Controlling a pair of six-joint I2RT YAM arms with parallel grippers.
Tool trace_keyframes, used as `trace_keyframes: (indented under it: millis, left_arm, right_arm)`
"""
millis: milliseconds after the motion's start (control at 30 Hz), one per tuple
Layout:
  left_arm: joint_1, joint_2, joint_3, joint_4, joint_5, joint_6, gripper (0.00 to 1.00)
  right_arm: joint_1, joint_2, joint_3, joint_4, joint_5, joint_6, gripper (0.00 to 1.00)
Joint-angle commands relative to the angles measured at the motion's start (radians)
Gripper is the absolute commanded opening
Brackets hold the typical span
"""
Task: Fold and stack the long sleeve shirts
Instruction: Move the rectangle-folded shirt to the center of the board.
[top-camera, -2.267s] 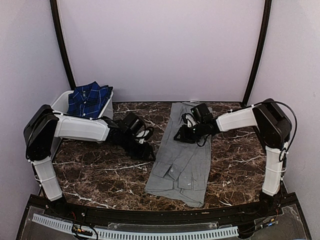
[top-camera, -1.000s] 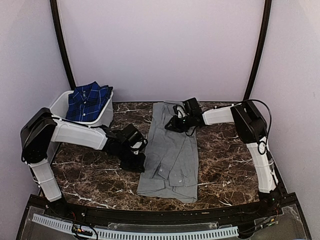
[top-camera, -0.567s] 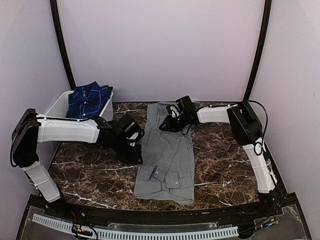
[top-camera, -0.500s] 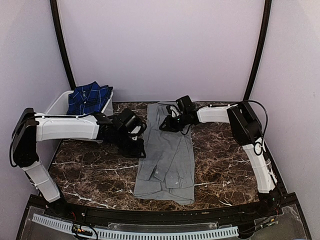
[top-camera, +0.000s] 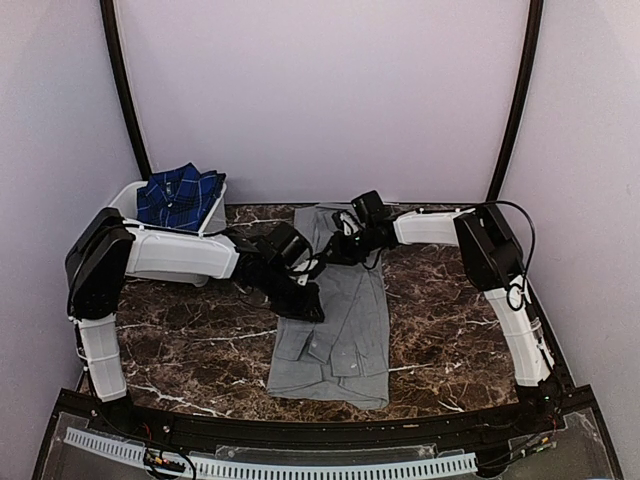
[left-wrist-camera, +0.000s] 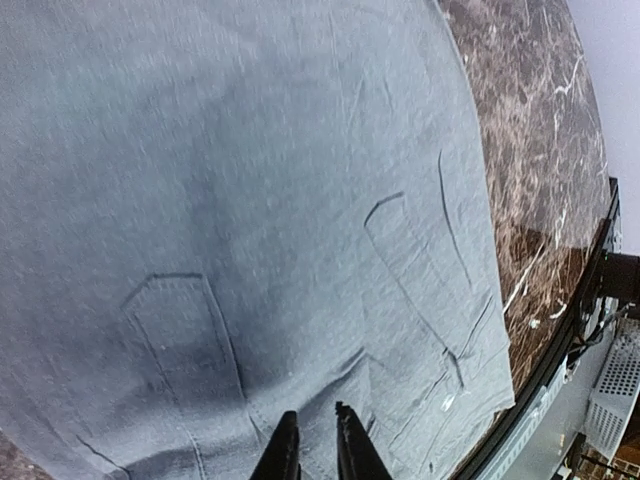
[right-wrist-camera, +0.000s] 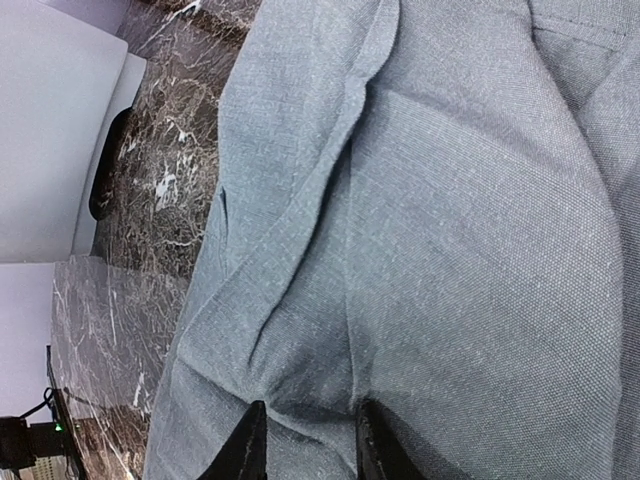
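while right gripper (right-wrist-camera: 308, 408) rests part open on the grey shirt (top-camera: 345, 320), left gripper (left-wrist-camera: 315, 412) sits near-shut, hold unclear; uneven pulls could bunch it.

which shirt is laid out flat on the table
The plain grey shirt, stretched lengthwise on the dark marble table. The blue plaid shirt is not on the table: it lies bunched in the white tub at the back left.

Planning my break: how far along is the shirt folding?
Done: grey shirt folded into a long strip. In hand: right claw rests part open on its far end, left claw over its middle. Left: folding it shorter, then the plaid shirt, bunched in the tub.
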Motion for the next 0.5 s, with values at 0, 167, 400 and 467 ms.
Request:
trace_keyframes:
  millis: [0, 167, 400, 467]
  left_arm:
    - [-0.01, -0.01, -0.088, 0.055, 0.143, 0.026, 0.12]
    - [-0.011, 0.005, -0.12, 0.047, 0.159, 0.031, 0.11]
    - [-0.012, 0.016, -0.1, 0.007, 0.145, 0.044, 0.1]
    - [-0.012, 0.005, -0.089, -0.002, 0.139, 0.046, 0.1]
  right_arm:
    - [-0.006, 0.045, 0.028, -0.03, 0.001, -0.011, 0.28]
    - [-0.008, 0.06, 0.047, -0.042, 0.002, -0.014, 0.28]
    - [-0.008, 0.057, 0.071, -0.064, 0.006, -0.025, 0.28]
    - [-0.008, 0.045, 0.076, -0.076, 0.011, -0.033, 0.29]
